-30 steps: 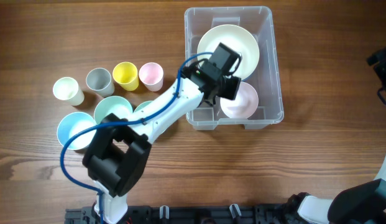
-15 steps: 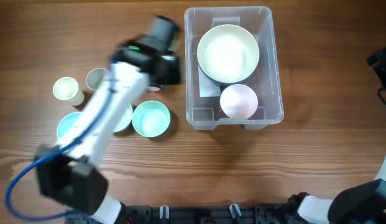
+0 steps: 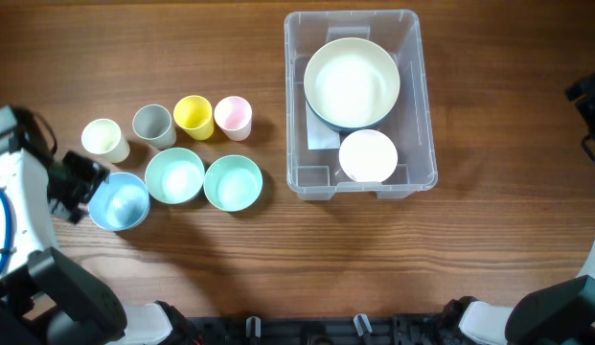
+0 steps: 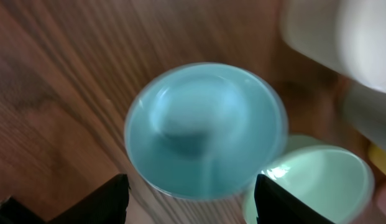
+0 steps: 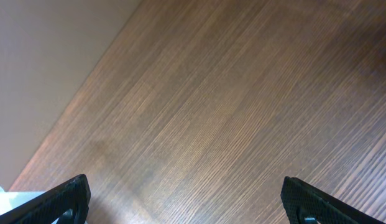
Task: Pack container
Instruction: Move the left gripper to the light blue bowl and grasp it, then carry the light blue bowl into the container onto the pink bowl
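While poised low over the blue bowl [image 4: 205,130], spread wide and gripping nothing.
Shows the left gripper [image 4: 189,208] on an arm folded in from the left edge of the table [image 3: 422,259], wrist tipped down, beside a pale green bowl [image 4: 317,180]. Shows the right gripper [image 5: 189,208] likewise parted above the wood. Puts the container [image 3: 289,96] at upper right, well apart from both, holding a cream bowl [image 3: 352,81] and a white bowl [image 3: 367,156].
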`<state>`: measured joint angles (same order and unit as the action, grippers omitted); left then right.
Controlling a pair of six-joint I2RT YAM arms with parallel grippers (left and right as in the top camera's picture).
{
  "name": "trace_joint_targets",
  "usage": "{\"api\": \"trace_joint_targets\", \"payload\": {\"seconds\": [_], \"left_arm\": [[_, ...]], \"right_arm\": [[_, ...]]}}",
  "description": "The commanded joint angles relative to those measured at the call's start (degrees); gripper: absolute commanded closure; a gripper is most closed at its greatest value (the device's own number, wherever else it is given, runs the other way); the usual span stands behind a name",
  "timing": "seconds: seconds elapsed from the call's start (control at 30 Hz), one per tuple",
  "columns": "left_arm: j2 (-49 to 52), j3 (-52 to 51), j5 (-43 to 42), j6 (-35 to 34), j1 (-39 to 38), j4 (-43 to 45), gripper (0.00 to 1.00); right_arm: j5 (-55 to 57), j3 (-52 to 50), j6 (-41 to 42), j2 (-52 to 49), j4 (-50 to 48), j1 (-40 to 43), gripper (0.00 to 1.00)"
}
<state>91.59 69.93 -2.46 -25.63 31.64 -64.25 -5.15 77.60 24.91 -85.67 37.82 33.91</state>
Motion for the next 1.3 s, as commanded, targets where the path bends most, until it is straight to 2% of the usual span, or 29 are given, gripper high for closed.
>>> {"api": "trace_joint_targets", "payload": {"seconds": [0.0, 0.07, 0.13, 0.3, 0.33, 0.53, 0.7, 0.77, 0.83, 0.9, 0.97, 1.03, 1.13, 1.27], "left_arm": [[-0.02, -9.25, -2.38, -0.74, 5.77, 6.01, 0.35], [0.02, -13.79, -2.43, -0.33, 7.48, 10.99, 0.36], [0.02, -17.07, -2.43, -0.33, 7.76, 14.64, 0.42], [0.02, -19.15, -2.01, -0.33, 7.76, 16.28, 0.82], [-0.11, -19.12, -2.01, -0.33, 7.76, 15.80, 0.96], [-4.94, -16.50, -1.95, -0.28, 7.76, 9.77, 0.96], [-16.61, -7.61, -2.36, -0.09, 5.35, -4.04, 0.96], [-22.88, -4.11, -8.55, -0.07, -1.33, -6.27, 0.96], [-26.67, -3.37, -14.14, -0.13, -10.45, -0.72, 0.96], [-28.04, -3.37, -14.56, -0.90, -23.12, 9.53, 0.96], [-26.91, -3.37, -9.40, -4.13, -33.88, 18.10, 0.96], [-22.18, -3.37, -2.73, -4.85, -47.10, 30.60, 0.96], [-12.28, -2.82, -1.73, -4.61, -57.86, 43.41, 0.96], [1.55, 1.33, -1.73, -0.15, -64.30, 45.77, 0.96]], "right_arm": [[-0.28, 0.28, 0.76, -0.26, -0.11, -0.20, 0.00], [-0.28, 0.28, 0.76, -0.26, -0.11, -0.20, 0.00], [-0.28, 0.28, 0.76, -0.26, -0.09, -0.20, 0.00], [-0.28, 0.28, 0.76, -0.26, -0.11, -0.20, 0.00], [-0.28, 0.28, 0.79, -0.26, -0.09, -0.20, 0.00], [-0.28, 0.28, 0.76, -0.26, -0.11, -0.20, 0.00], [-0.28, 0.28, 0.79, -0.26, -0.09, -0.20, 0.00], [-0.28, 0.28, 0.76, -0.26, -0.11, -0.20, 0.00], [-0.28, 0.28, 0.79, -0.26, -0.11, -0.20, 0.00], [-0.28, 0.28, 0.79, -0.26, -0.11, -0.20, 0.00], [-0.28, 0.28, 0.76, -0.26, -0.11, -0.20, 0.00], [-0.28, 0.28, 0.79, -0.26, -0.11, -0.20, 0.00], [-0.28, 0.28, 0.76, -0.26, -0.09, -0.20, 0.00], [-0.28, 0.28, 0.76, -0.26, -0.11, -0.20, 0.00]]}}
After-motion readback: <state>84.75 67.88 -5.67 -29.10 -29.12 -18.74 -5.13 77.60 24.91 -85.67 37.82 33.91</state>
